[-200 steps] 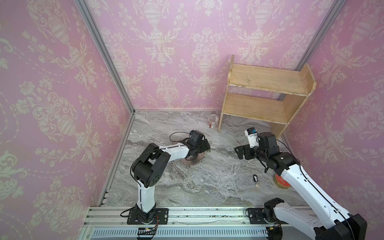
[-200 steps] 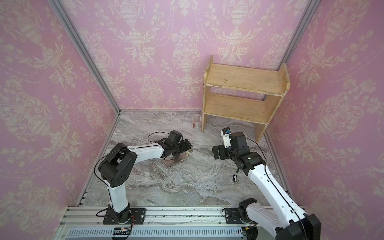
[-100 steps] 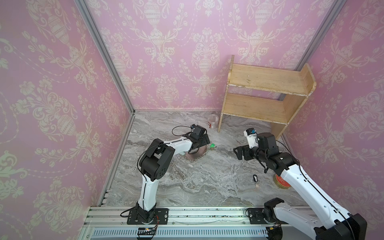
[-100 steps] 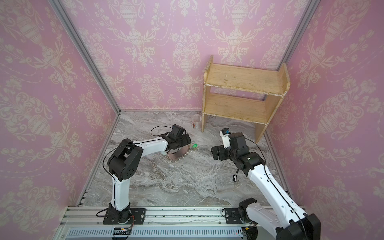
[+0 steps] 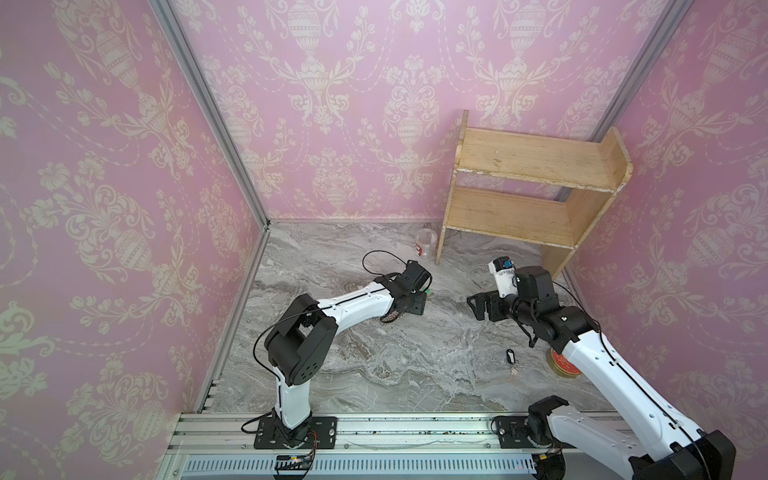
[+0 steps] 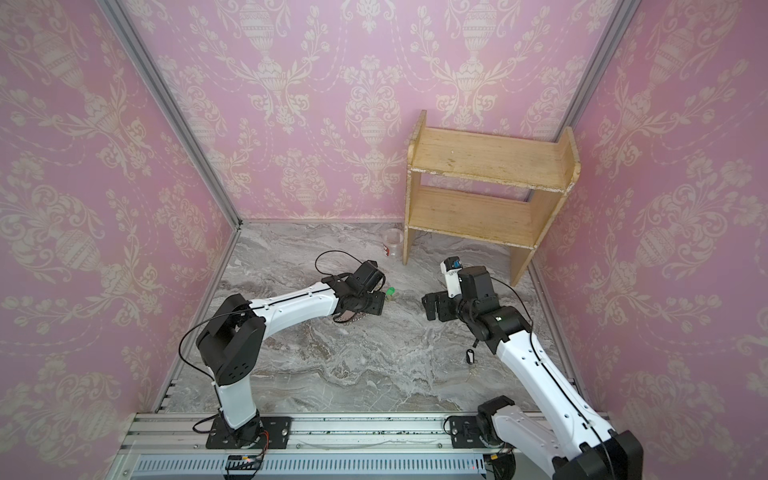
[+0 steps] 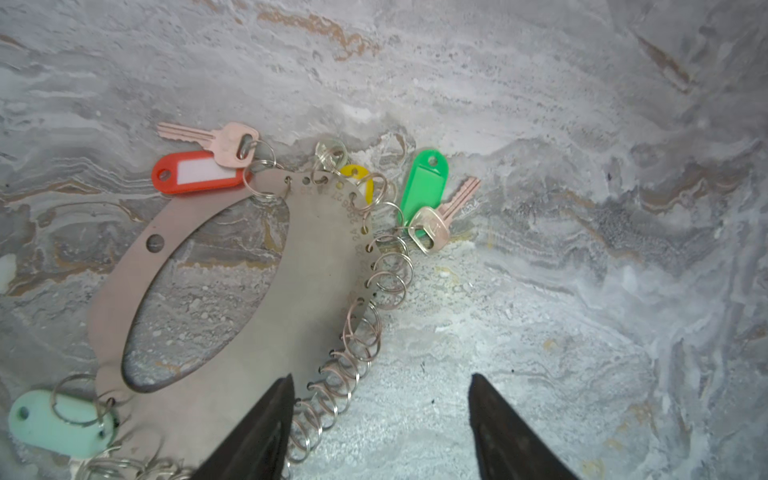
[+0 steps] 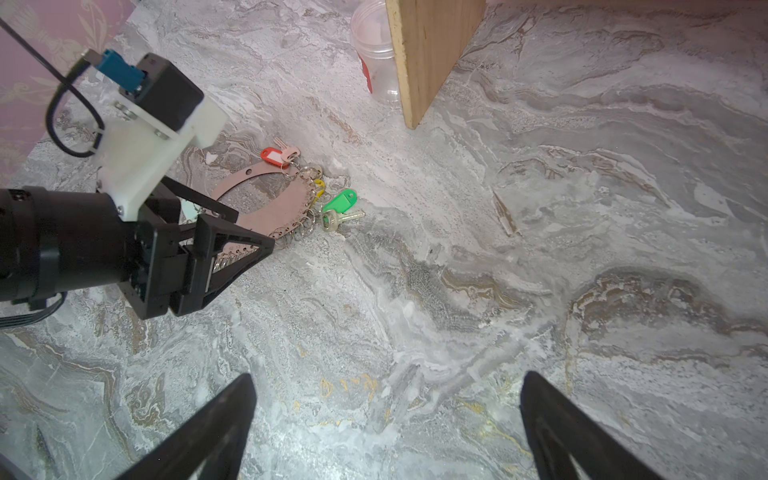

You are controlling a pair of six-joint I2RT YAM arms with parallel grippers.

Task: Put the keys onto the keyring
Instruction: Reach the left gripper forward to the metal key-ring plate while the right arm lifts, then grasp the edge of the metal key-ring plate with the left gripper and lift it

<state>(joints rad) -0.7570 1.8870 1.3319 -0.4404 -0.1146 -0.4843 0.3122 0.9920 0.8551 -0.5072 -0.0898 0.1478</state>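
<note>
The keyring (image 7: 316, 266) is a flat grey metal crescent with several split rings along one edge, lying on the marble floor. Keys lie at that edge: one with a red tag (image 7: 199, 170), one with a green tag (image 7: 428, 191), and a yellow tag (image 7: 361, 178). A pale mint tag (image 7: 58, 424) lies at the plate's other end. My left gripper (image 7: 380, 378) is open just over the floor, one fingertip (image 7: 286, 386) above the row of rings, with bare floor between its fingers. A black fob (image 5: 510, 356) lies apart near my right arm. My right gripper (image 8: 386, 378) is open above bare floor, facing the keyring.
A wooden two-shelf rack (image 5: 532, 195) stands at the back right with a clear jar (image 5: 424, 244) beside its leg. A round red-lidded tin (image 5: 559, 361) sits by the right wall. Pink walls close in three sides.
My left gripper has shifted slightly right over the keyring, uncovering the green tag. The right arm has hardly moved.
</note>
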